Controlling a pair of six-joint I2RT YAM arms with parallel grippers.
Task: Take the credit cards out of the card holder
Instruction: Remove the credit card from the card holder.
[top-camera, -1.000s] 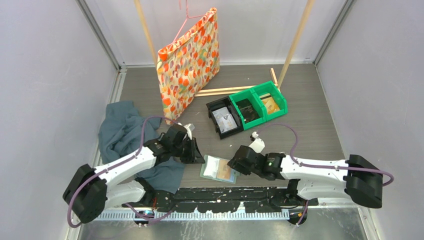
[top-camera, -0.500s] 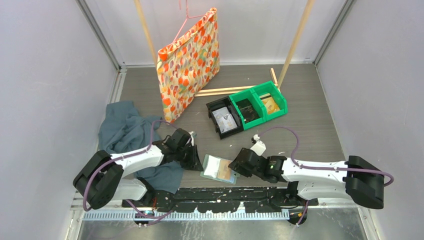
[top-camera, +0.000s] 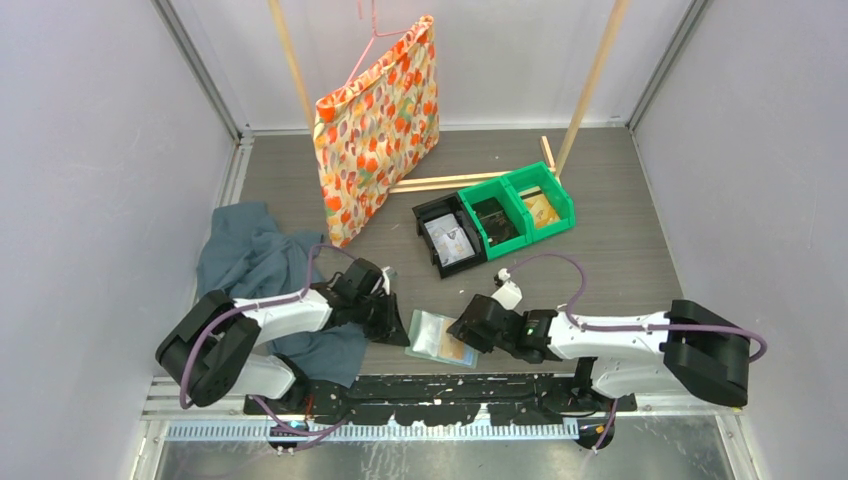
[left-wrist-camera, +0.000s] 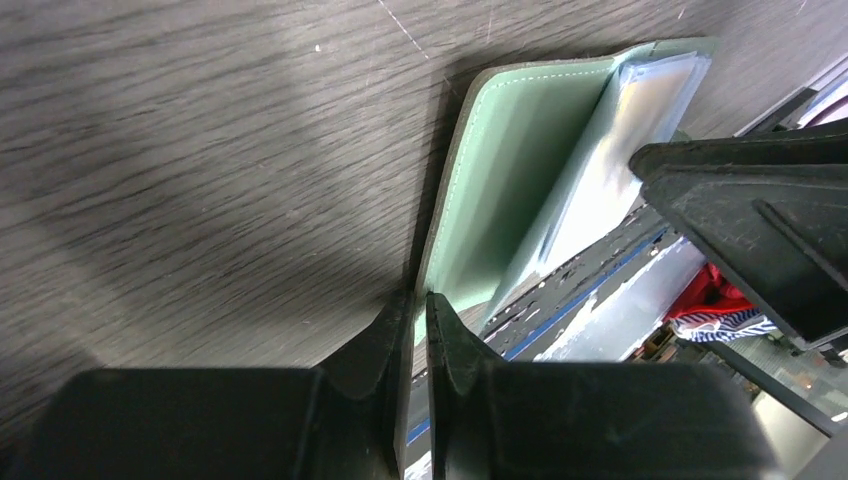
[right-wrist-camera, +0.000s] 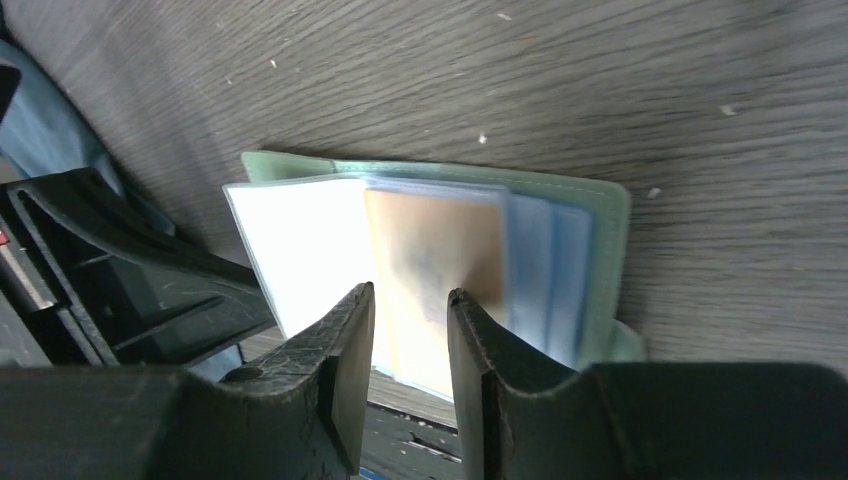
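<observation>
Near counter (top-camera: 640, 250) edge: left gripper (left-wrist-camera: 420, 312) pinches card holder (left-wrist-camera: 500, 165) cover as anchor; right gripper (right-wrist-camera: 412, 300) part-open over tan card (right-wrist-camera: 435, 245).

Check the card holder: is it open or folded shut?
Open. The card holder lies unfolded on the table, its pale blue sleeves fanned out and a tan card showing inside.

Nothing readable shows in any view: no text, label, brand or number. The card (right-wrist-camera: 432, 270) in the card holder (right-wrist-camera: 608, 250) is only a blurred tan face.
</observation>
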